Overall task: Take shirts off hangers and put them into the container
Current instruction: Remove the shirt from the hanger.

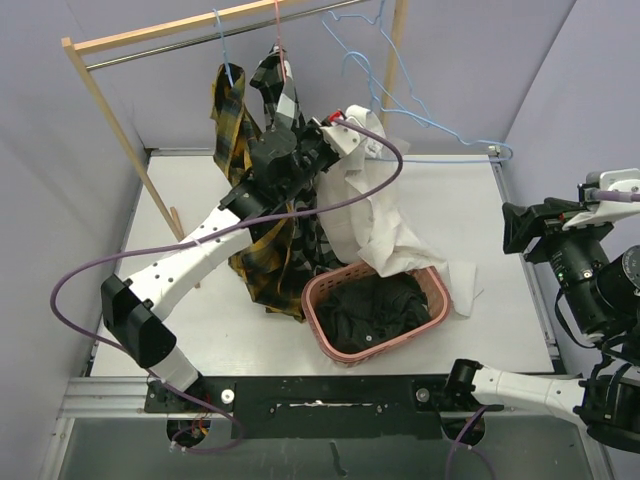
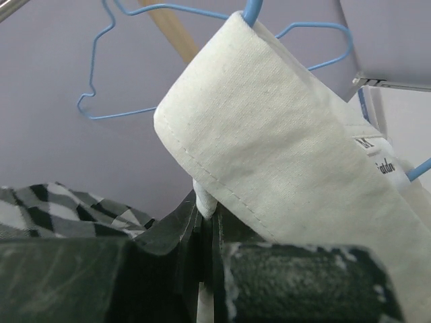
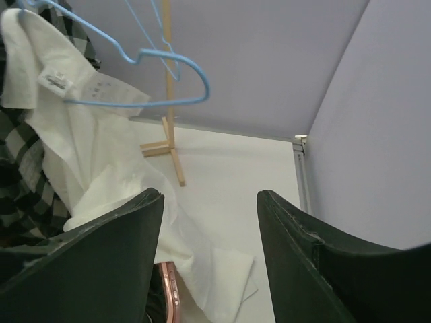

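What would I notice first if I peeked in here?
The left pincer pinches a plain white cloth shirt high at the back, and the shirt trails down toward the pink slotted plastic basket at mid-table. A crumpled black cloth shirt lies inside that basket.

A robot lab cell: plain lilac partition walls [image 1: 60,180] box in a white table [image 1: 470,220] fronted by an aluminium rail [image 1: 100,395].
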Controlling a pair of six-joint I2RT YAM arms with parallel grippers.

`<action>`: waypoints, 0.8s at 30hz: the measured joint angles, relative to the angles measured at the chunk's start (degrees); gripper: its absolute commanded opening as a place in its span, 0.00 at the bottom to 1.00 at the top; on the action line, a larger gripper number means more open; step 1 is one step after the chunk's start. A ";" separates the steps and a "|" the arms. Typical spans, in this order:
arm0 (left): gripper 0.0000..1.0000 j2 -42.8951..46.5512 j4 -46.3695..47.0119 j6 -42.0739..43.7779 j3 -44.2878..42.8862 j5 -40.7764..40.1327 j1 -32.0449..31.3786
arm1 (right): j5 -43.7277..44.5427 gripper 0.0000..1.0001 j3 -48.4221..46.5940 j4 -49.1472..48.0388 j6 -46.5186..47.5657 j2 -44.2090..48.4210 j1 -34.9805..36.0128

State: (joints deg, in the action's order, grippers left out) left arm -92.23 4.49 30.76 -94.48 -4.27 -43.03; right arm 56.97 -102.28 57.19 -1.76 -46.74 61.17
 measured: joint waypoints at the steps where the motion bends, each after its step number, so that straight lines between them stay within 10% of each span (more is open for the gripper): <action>1: 0.00 -0.44 0.00 0.22 -0.04 0.28 -0.50 | -1.33 0.55 -0.26 0.52 -0.02 -0.02 0.00; 24: 0.00 -1.05 2.14 3.15 6.38 16.68 -1.62 | -23.17 0.61 -14.12 15.72 0.37 -9.38 0.04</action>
State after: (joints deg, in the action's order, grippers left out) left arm -93.27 6.63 33.91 -88.09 12.40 -44.64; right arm 33.80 -116.40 72.90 -1.39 -56.12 61.21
